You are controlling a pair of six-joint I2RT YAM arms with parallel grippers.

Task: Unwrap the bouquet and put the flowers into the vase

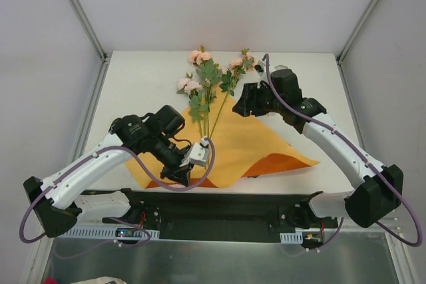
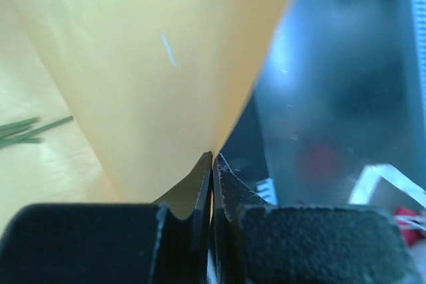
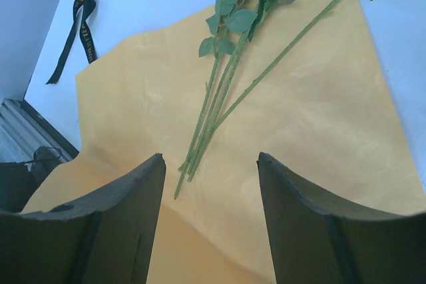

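**Paper pinched at the near edge, right jaws wide over the stems**

The left gripper [image 2: 212, 162] is closed tight on the near edge of the paper [image 1: 249, 141], and a fold of the sheet rises from between its jaws. This grip will probably be released before the stems are lifted. The right gripper [image 3: 210, 157] hangs over the paper with its jaws wide and nothing between them. It faces the stem ends, probably to take them.

The flowers [image 1: 206, 91] lie loose on the opened sheet. Their stems are bunched and point toward the arms, and the blooms reach past the far edge onto the table [image 1: 140, 78]. The ribbon [image 3: 81, 28] lies off the paper, so the unwrapping looks done.

A pale rounded shape just behind the right wrist may be the vase [image 1: 282, 67], but it is too hidden to be sure. The stems rest flat on the sheet, so closing fingers could catch paper along with them. The right arm itself stands between the flowers and that pale shape.
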